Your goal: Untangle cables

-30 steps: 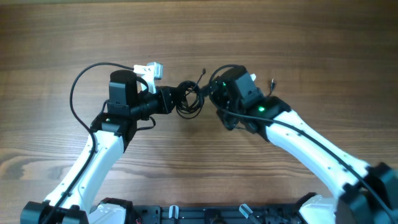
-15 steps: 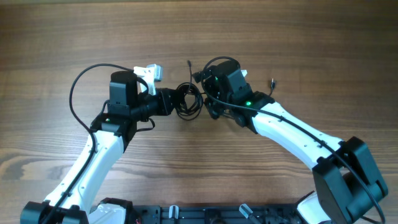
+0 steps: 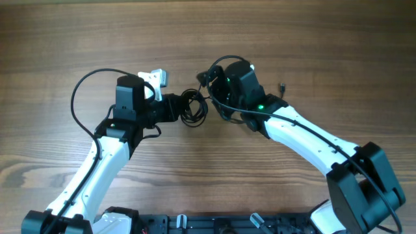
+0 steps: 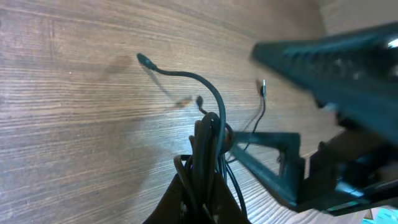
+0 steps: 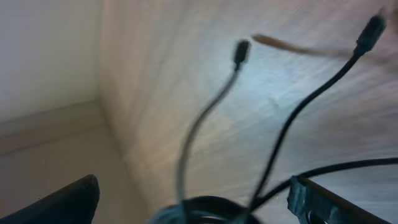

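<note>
- The cables (image 3: 197, 112) form one coiled bundle at the middle of the table (image 3: 312, 39), between your two grippers.
- The left gripper (image 3: 180, 108) is clamped on the bundle's left edge.
- The right gripper (image 3: 213, 97) stands spread wide and empty, just right of the bundle; reach left from it to take a loose strand.

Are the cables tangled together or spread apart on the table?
Tangled together. From overhead the cables form one looped clump; the left tool is shut on it, and only a few plug ends stick out.
</note>
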Available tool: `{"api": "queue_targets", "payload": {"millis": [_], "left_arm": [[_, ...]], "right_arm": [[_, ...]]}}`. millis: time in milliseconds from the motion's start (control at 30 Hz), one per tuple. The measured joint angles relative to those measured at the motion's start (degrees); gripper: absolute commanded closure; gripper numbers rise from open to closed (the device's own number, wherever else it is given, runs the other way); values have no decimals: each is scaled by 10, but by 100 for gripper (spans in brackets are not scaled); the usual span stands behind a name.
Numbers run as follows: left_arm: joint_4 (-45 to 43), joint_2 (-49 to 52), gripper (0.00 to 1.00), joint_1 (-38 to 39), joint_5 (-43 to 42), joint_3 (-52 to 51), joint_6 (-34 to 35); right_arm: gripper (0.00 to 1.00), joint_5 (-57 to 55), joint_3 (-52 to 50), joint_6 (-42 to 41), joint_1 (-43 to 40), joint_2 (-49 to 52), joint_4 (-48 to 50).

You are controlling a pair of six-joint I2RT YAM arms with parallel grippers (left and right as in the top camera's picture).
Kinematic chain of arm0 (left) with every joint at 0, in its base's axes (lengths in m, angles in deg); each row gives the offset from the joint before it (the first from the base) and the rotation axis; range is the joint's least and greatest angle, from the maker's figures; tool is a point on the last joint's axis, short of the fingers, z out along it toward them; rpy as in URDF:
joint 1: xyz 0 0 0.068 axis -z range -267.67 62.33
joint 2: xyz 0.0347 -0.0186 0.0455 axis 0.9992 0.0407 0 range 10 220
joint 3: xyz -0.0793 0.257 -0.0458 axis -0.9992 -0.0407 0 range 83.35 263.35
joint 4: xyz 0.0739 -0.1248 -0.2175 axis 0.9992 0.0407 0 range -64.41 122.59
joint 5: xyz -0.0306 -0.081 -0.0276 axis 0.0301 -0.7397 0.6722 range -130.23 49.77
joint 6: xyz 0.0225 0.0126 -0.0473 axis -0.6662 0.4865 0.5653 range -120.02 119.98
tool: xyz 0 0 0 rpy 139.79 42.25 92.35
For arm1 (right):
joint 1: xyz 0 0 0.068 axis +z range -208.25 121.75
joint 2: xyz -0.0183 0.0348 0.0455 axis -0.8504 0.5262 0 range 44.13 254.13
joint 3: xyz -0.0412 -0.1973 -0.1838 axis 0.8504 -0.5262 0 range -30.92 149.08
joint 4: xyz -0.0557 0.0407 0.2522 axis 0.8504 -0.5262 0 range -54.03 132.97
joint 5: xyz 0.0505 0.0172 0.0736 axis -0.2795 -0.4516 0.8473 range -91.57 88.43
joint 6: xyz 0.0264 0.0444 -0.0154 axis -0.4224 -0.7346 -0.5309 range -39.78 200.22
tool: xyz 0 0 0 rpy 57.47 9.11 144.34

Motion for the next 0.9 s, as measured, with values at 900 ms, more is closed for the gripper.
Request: {"api": "queue_targets", "payload": {"millis": [900], "left_arm": [[-5,0,96,0,-85,0,0]], "right_arm": [[21,-74,0,-69,-3,-21,-32]]}}
